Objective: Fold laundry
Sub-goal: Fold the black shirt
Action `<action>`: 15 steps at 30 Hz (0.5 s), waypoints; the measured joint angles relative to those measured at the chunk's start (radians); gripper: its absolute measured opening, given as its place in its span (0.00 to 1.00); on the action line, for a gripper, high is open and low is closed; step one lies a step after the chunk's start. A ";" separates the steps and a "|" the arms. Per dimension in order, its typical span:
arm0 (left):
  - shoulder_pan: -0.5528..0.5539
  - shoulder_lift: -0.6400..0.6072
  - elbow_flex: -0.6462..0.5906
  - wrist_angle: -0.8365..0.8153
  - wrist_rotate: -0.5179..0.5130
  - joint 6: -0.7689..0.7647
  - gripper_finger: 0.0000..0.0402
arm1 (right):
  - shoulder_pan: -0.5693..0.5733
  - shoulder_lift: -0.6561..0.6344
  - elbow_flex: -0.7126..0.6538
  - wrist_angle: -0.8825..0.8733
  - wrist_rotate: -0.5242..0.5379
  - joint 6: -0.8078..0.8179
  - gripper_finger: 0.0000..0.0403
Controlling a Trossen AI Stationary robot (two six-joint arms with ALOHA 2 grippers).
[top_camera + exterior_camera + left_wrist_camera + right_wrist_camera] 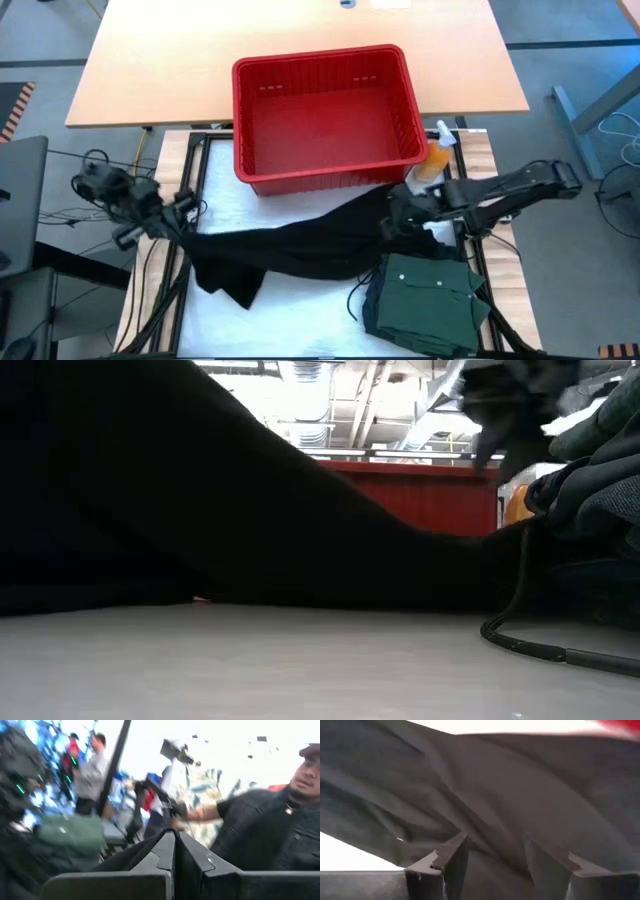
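Standing apart over dark cloth, the right gripper's [492,862] two fingers leave a clear gap with nothing pinched between them; the black garment [300,245] lies just under and ahead of them, and I cannot tell whether the tips still brush it. From above, this gripper [405,215] sits toward the table's right edge, just in front of the red basket [325,115]. The left gripper [175,857] has its fingers pressed together, and in the overhead view it [185,215] is at the left edge, right at the black garment's end, which looks lifted there; whether cloth is caught between the fingers I cannot make out.

Counting up: at least three garments show. The black one stretches across the table's middle from the left edge toward the right gripper, a loose flap hanging toward the front edge. The green buttoned shirt [430,290] lies folded at the front right corner, on top of dark blue cloth. There is one red basket at the table's far edge and one orange spray bottle [435,160] beside the basket's right front corner. People [270,825] stand in the room beyond.
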 joint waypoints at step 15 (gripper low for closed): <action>0.000 -0.109 0.000 0.062 -0.223 0.089 0.00 | -0.090 0.392 0.000 0.329 -0.168 -0.310 0.55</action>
